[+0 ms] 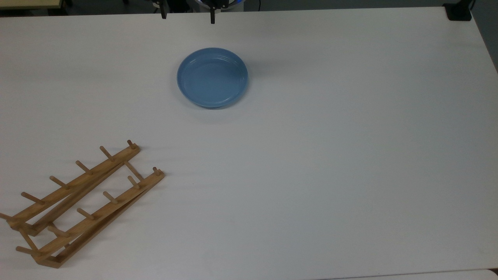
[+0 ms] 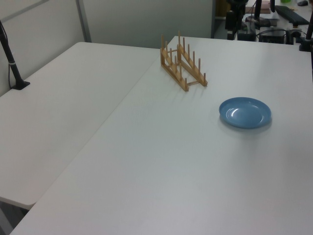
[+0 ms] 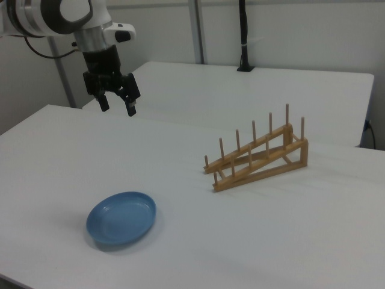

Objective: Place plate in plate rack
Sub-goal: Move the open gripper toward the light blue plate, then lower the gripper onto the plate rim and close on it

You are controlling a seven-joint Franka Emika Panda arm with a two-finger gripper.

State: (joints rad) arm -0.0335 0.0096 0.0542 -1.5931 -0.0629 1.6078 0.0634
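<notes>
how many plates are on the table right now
1. The plate lies flat on the white table, apart from the rack, with the open gripper hanging above the table off to one side. Nothing seems hidden.

White table [image 1: 311, 175] fills top view; dark clamp base [image 1: 459, 11] at upper right corner. Left view: second white table [image 2: 58, 112] butts against first along diagonal seam, black pole [image 2: 10, 58] clamped at left edge, pale partition wall [image 2: 142, 22] behind, cluttered desk [image 2: 274, 19] upper right. Right view: black post [image 3: 243, 36] at upper middle, light wall panels [image 3: 301, 30] behind.
</notes>
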